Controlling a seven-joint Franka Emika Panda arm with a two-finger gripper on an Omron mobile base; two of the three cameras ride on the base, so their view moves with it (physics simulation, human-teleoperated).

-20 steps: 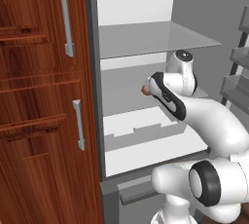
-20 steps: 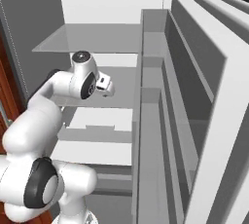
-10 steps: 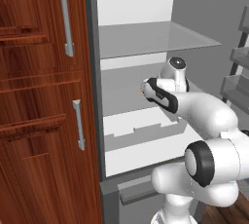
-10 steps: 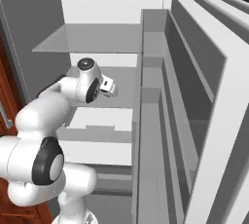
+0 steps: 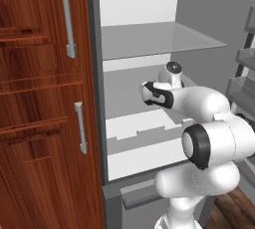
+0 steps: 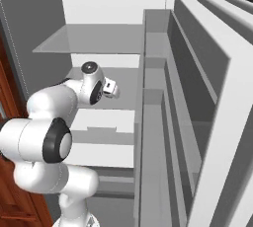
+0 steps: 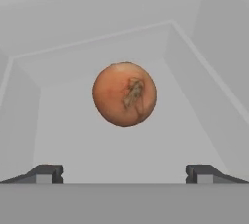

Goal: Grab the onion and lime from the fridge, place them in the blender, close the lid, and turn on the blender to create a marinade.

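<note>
The onion, an orange-brown ball, lies on a pale shelf of the fridge, straight ahead of my gripper in the hand view. Both dark fingertips stand wide apart and short of the onion, with nothing between them, so the gripper is open. In the left base view my hand reaches into the fridge over the middle shelf and covers the onion. From the right base view the gripper points into the fridge below the upper glass shelf. The lime, the blender and the lid are out of view.
A red-brown wooden cupboard with metal handles stands left of the fridge. The white drawer sits under the hand. The open door's grey racks run close along the right side. The glass shelf hangs just above the hand.
The arm has stretched deeper into the fridge, and the hand has moved left in the left base view. The onion beside it a second ago is now behind the hand.
</note>
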